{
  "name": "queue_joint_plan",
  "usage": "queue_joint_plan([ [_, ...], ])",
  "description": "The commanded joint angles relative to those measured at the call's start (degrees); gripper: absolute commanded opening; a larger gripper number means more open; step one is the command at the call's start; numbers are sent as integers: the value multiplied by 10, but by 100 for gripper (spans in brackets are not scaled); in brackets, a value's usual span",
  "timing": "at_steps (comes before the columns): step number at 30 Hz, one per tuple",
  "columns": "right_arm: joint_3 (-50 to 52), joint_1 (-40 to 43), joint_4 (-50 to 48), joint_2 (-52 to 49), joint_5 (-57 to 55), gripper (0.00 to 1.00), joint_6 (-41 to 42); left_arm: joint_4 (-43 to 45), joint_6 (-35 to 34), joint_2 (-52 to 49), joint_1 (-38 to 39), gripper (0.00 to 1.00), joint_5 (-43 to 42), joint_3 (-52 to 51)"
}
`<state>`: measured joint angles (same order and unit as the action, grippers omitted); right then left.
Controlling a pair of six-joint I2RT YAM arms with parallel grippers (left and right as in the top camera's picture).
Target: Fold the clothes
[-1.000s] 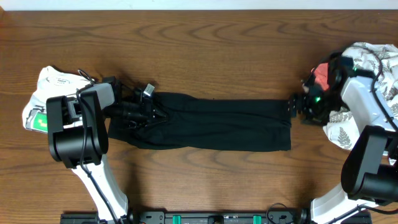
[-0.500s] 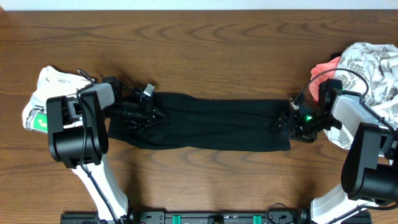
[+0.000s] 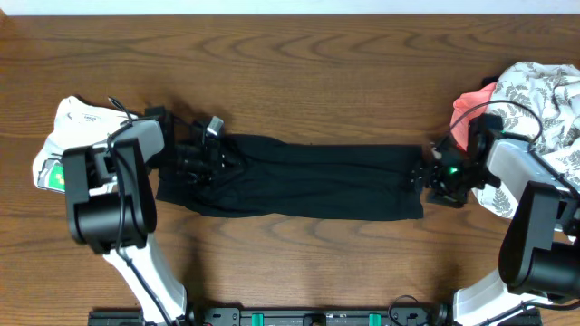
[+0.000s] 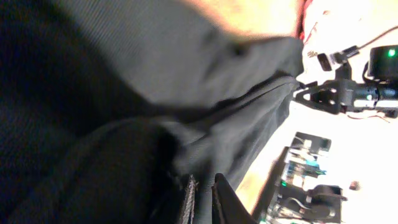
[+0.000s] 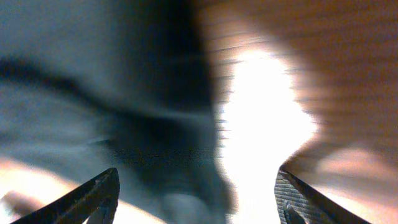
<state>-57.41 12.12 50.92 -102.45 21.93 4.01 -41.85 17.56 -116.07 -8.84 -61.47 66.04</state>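
At the black garment (image 3: 317, 181), right tool (image 3: 419, 175) wide over its right end, left tool (image 3: 216, 165) just opening at the left end.

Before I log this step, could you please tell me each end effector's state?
Left end effector: slightly open and opening, at the black garment.
Right end effector: open, holding nothing.

No text, brand or number can be read in any view. On the white garment (image 3: 71, 122) at the left edge of the table, a green print (image 3: 56, 177) and a small dark mark (image 3: 88, 116) are seen, but both are too small to be made out.
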Motion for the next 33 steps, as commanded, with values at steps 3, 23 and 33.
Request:
queue_joint_plan([
  [3,-73,26,17,35,-152,79,75,11,6,125,-4,17,40,5],
  [23,-92,-183,-28,-41,-84,75,11,8,-159,198,-71,33,329,5],
  [33,-92,-187,-40,-90,-86,75,11,29,-156,127,-92,40,417,5],
])
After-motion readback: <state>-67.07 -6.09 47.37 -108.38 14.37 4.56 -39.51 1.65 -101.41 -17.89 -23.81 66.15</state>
